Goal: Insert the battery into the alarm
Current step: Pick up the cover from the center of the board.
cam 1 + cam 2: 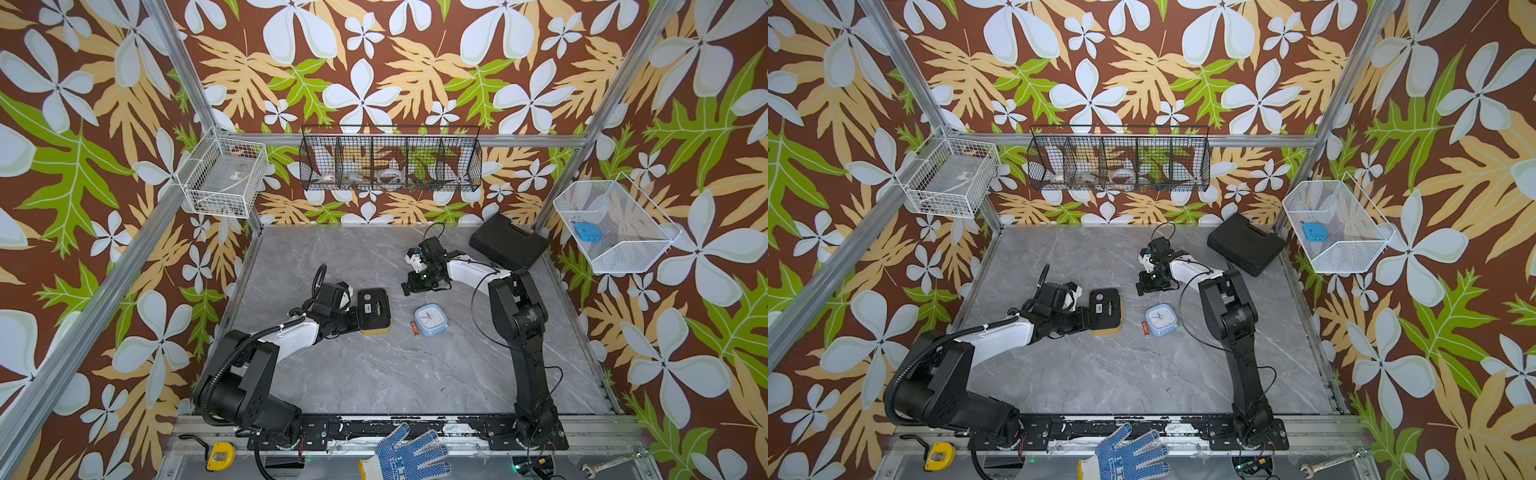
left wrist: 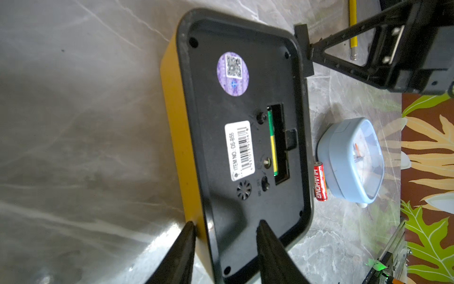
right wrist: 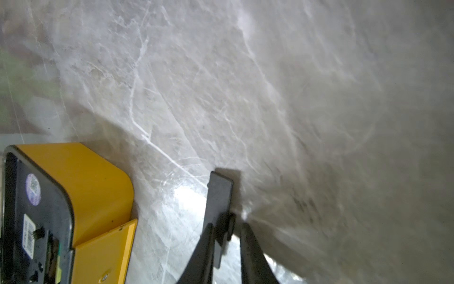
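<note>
Yellow alarm [image 1: 375, 300] lies face down left of centre on the table [image 1: 374, 374], black back up. Its battery slot is open with a green-yellow battery [image 2: 272, 140] already sitting in it. My left gripper [image 2: 226, 228] is clamped on the alarm's near-left rim, one finger [image 2: 189, 233] on the yellow side and the other on the black back. The slotted battery is just right of that grip. My right gripper [image 3: 226, 228] hangs just far-right of the alarm with its jaws narrow around a dark cover plate [image 3: 219, 194]. I can't tell if it's pinched. A spare red battery [image 1: 415, 328] lies against the left side of the blue clock [image 1: 431, 319], right of the alarm.
</note>
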Available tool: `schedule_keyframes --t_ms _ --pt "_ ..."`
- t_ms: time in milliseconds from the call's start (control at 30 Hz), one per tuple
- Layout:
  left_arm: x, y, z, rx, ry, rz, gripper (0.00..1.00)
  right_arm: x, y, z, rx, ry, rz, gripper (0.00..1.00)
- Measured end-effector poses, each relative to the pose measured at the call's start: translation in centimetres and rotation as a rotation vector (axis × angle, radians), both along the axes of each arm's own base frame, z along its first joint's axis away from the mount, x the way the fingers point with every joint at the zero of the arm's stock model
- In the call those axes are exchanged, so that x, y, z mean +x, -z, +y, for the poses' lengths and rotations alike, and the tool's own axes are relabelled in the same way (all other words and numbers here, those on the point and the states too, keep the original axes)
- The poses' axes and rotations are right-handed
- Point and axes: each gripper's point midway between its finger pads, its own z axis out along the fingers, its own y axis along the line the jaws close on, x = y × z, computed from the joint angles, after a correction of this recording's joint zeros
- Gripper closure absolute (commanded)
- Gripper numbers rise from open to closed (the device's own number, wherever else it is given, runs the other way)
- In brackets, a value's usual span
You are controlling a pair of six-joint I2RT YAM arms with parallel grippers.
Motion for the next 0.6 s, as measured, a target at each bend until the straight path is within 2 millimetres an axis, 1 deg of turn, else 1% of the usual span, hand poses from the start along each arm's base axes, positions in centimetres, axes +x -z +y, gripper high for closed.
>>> schedule_keyframes --t_ms 100,233,600 --pt "0.03 -0.05 -0.05 -0.001 0.001 -0.001 0.57 0.17 -0.02 0.09 0.002 0.0 -0.005 0.78" --pt "0.11 -0.18 -0.18 -0.002 0.004 -0.005 0.57 0.4 0.02 0.22 0.005 -0.001 -0.01 0.82" --pt "0.24 -0.34 -0.31 -0.003 0.006 -0.008 0.57 0.46 -0.2 0.54 0.03 -0.005 -0.019 0.97"
